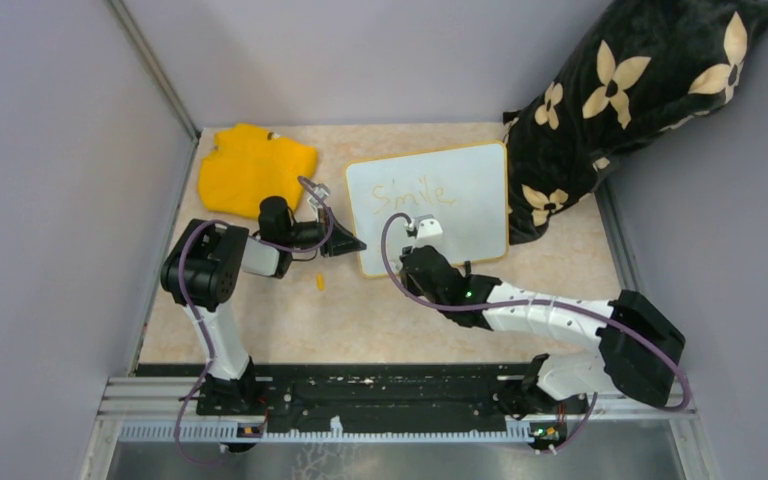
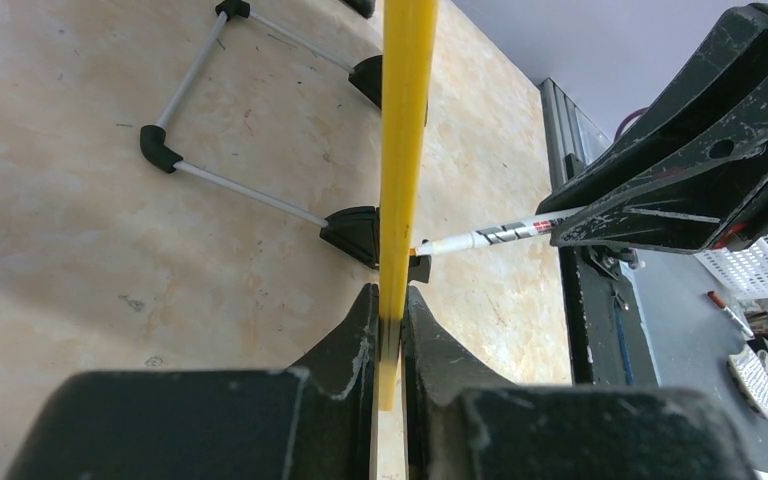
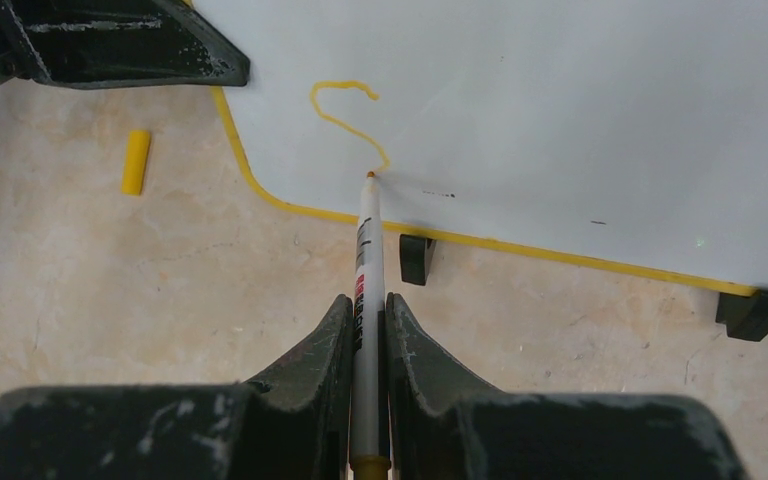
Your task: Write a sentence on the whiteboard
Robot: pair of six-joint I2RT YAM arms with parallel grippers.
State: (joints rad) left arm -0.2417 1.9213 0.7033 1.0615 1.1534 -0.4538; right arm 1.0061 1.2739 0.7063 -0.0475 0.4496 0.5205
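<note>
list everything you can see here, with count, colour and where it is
whiteboard: 1, white with yellow rim, table centre
clip feet: 2 seen, black, under the whiteboard's near edge
sentence: "Smile" plus one started stroke below it, yellow-orange, on the whiteboard
marker: 1, white barrel, tip on the whiteboard
cap: 1, yellow, on the table by the whiteboard's near-left corner
cloth: 1, yellow, far left
cushion: 1, black with cream flowers, far right
table: 1, beige
left gripper: black, shut on the whiteboard's left edge
right gripper: black, shut on the marker
</note>
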